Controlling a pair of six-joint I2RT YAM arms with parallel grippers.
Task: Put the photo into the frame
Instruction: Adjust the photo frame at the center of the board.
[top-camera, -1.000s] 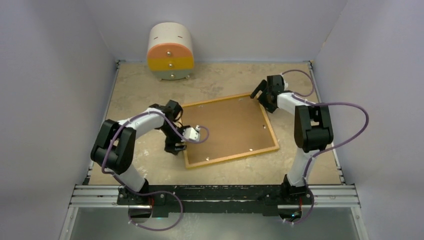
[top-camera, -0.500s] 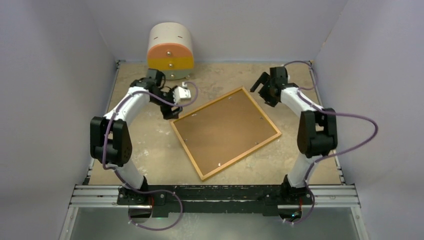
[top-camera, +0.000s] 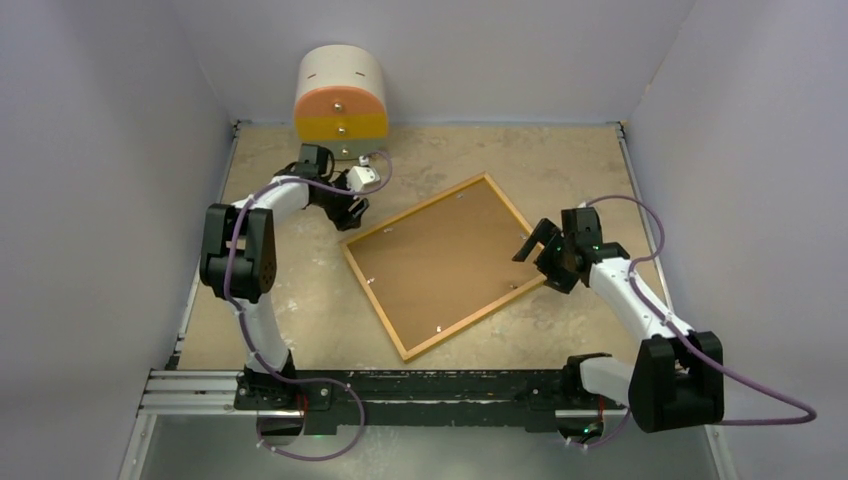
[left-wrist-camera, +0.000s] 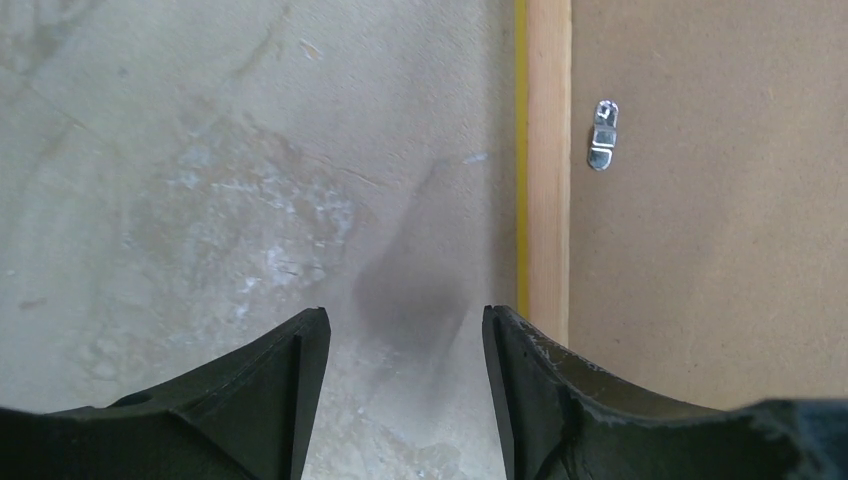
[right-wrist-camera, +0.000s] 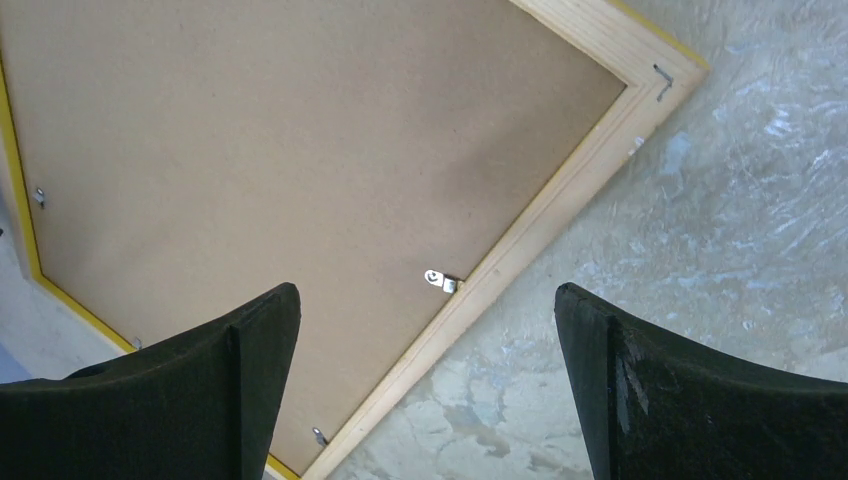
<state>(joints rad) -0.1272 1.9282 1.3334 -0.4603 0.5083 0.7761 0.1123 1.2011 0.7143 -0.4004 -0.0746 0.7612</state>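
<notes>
The frame (top-camera: 523, 221) lies face down in the middle of the table, turned like a diamond, its light wood back up and a thin yellow edge showing. The brown hardboard backing sheet (top-camera: 450, 262) fills it, held by small metal clips (right-wrist-camera: 440, 282). The photo is not in view. My left gripper (top-camera: 348, 217) is open and empty at the frame's left corner. In the left wrist view (left-wrist-camera: 405, 325) its gap is over bare table and its right finger is over the wood rail (left-wrist-camera: 548, 150). My right gripper (top-camera: 537, 262) is wide open and empty above the frame's right edge (right-wrist-camera: 560, 205).
A round-topped little cabinet (top-camera: 340, 100) with orange and yellow drawers stands at the back left, close behind my left gripper. Pale walls close in the table on the left, back and right.
The frame has turned counter-clockwise on the table. My left gripper moved from its near-left corner to its far-left corner. My right gripper came down from the far corner to the right edge.
</notes>
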